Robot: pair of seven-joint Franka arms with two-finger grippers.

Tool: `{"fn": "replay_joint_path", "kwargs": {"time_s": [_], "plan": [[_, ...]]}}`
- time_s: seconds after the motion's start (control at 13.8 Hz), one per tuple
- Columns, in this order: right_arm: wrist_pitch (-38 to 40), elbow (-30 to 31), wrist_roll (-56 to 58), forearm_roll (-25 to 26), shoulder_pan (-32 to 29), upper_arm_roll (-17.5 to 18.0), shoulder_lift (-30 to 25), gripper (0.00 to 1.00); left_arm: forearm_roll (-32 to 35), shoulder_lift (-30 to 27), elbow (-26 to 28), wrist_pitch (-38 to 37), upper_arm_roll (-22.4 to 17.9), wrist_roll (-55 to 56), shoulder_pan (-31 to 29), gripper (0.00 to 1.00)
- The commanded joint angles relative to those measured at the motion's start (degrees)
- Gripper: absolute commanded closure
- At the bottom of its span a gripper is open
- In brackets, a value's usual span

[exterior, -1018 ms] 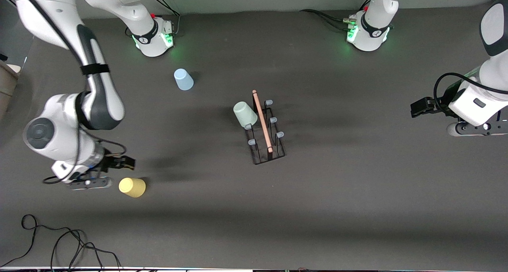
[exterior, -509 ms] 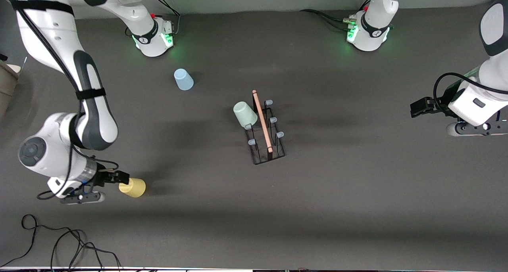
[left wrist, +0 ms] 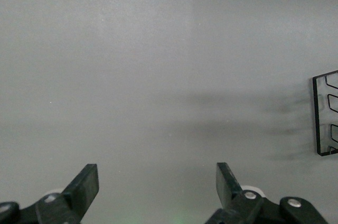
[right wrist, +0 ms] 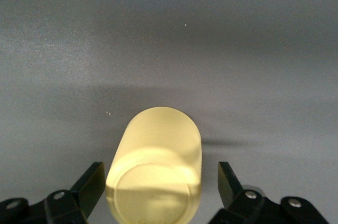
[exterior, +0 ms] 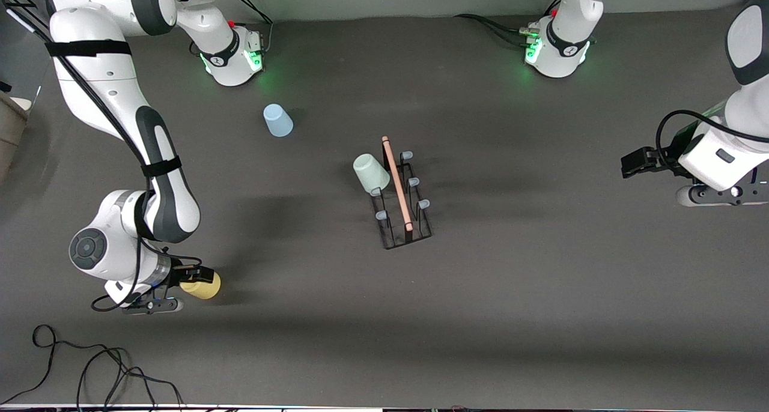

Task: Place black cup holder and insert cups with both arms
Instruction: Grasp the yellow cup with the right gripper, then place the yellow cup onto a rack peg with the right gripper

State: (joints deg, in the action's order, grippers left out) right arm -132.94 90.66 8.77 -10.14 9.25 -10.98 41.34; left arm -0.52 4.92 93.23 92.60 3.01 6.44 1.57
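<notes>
The black cup holder (exterior: 401, 203) stands mid-table, its wooden handle on top. The sage green cup (exterior: 370, 172) sits tilted over one of its prongs on the side toward the right arm's end. The pale blue cup (exterior: 277, 120) stands upside down on the table, nearer the right arm's base. The yellow cup (exterior: 204, 286) is on the table at the right arm's end. My right gripper (exterior: 202, 275) is open with a finger on each side of the yellow cup (right wrist: 156, 171), base toward the camera. My left gripper (exterior: 626, 163) is open and empty at the left arm's end; its wrist view (left wrist: 157, 168) shows the holder's edge (left wrist: 318, 114).
Loose black cables (exterior: 90, 370) lie on the table at the front corner at the right arm's end. The two arm bases (exterior: 231, 51) (exterior: 556, 51) stand along the table's back edge. A beige object (exterior: 9, 127) shows at the table's edge by the right arm.
My right gripper has swung down and in to the yellow cup, so its open fingers now flank the cup. The left arm and all cups have not moved.
</notes>
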Motion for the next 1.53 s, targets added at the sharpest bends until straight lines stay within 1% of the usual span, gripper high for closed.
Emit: {"fn": "replay_joint_path", "kwargs": {"time_s": [0.0,0.07,0.15,0.22,0.29,0.36,0.44,0.58,0.73,0.87,1.02,1.24,1.45], "plan": [[-0.12,-1.71,0.29,-1.2,0.33,-0.09,-0.11,0.68,-0.01,-1.23,0.64,-0.31,0.15,-0.38,-0.25,0.01],[-0.12,-1.97,0.37,-0.76,0.5,-0.09,-0.81,0.71,-0.01,-1.23,0.64,-0.31,0.15,-0.38,-0.25,0.01],[0.4,-2.5,0.55,-0.41,0.68,-0.18,-1.6,0.71,-0.01,-1.15,0.64,-0.31,0.15,-0.38,-0.25,0.01],[2.75,-2.85,0.72,-0.32,0.77,-0.18,-3.52,0.71,-0.01,-1.15,0.55,-0.31,0.15,-0.38,-0.25,0.01],[6.87,-3.55,0.38,0.21,1.81,-0.35,-6.07,0.71,-0.01,-1.15,0.46,-0.31,0.24,-0.38,-0.25,0.01],[12.48,-4.08,-0.5,2.12,3.91,-0.62,-9.4,0.71,-0.01,-1.15,0.46,-0.4,0.15,-0.38,-0.25,0.01],[17.58,-4.17,-4.77,3.71,5.58,-0.53,-13.43,0.71,-0.01,-1.15,0.38,-0.4,0.15,-0.38,-0.25,0.01],[25.16,-4.08,-14.17,4.34,11.11,-0.44,-18.29,0.71,-0.01,-1.15,0.37,-0.31,0.15,-0.38,-0.25,0.01],[25.89,-4.61,-24.54,4.43,18.05,-0.44,-19.36,0.71,-0.01,-1.15,0.37,-0.4,0.15,-0.38,-0.25,0.01],[25.89,-8.46,-35.95,4.52,25.17,-0.36,-17.01,0.71,-0.01,-1.15,0.37,-0.4,0.24,-0.38,-0.25,0.01],[25.89,-14.51,-45.72,4.43,30.97,-0.36,-11.92,0.71,-0.01,-1.15,0.37,-0.31,0.24,-0.38,-0.25,0.01],[25.81,-22.08,-55.5,4.43,35.21,-0.27,-4.71,0.71,-0.01,-1.15,0.37,-0.4,0.15,-0.38,-0.25,0.01],[25.02,-27.89,-59.21,4.43,36.71,-0.18,1.01,0.71,-0.01,-1.15,0.37,-0.4,0.15,-0.38,-0.25,0.01]]}}
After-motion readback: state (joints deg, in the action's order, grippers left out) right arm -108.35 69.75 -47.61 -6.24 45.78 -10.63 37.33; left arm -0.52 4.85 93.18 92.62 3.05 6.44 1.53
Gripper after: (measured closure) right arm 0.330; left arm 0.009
